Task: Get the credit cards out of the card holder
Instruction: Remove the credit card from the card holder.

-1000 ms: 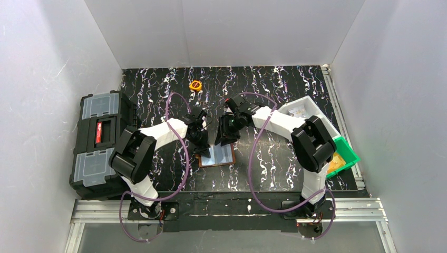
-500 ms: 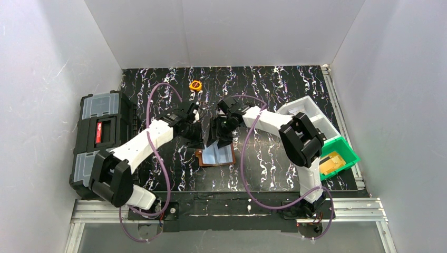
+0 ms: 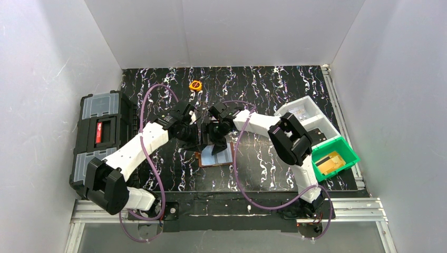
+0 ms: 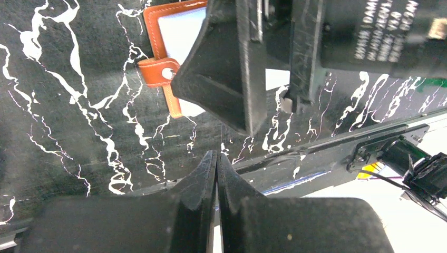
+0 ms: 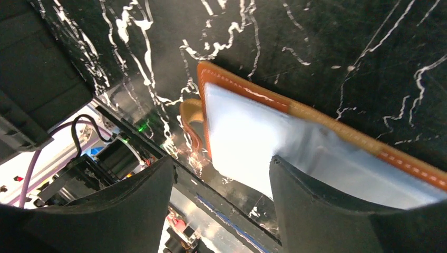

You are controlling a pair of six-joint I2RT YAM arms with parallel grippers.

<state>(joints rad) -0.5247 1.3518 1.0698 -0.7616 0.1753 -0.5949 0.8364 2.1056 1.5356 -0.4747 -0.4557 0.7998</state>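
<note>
The brown leather card holder (image 3: 217,156) lies open and flat on the black marbled table, its shiny pale blue-grey pocket up. It shows in the right wrist view (image 5: 295,137) and, with its snap strap, in the left wrist view (image 4: 168,63). My right gripper (image 3: 216,141) hovers open over the holder's far edge; its jaws stand wide apart (image 5: 221,174). My left gripper (image 3: 196,138) is shut and empty, just left of the holder (image 4: 216,158). I cannot make out separate credit cards inside the pocket; a tan card (image 3: 331,162) lies in the green bin.
A black toolbox with grey lids (image 3: 100,142) stands at the left edge. A white tray (image 3: 305,113) and a green bin (image 3: 345,150) stand at the right. A small round orange object (image 3: 195,85) lies at the back.
Both grippers moved slightly left, and the right one came down closer to the holder's far edge. The left gripper rose; the right gripper swung left over the holder. The holder stayed put.
</note>
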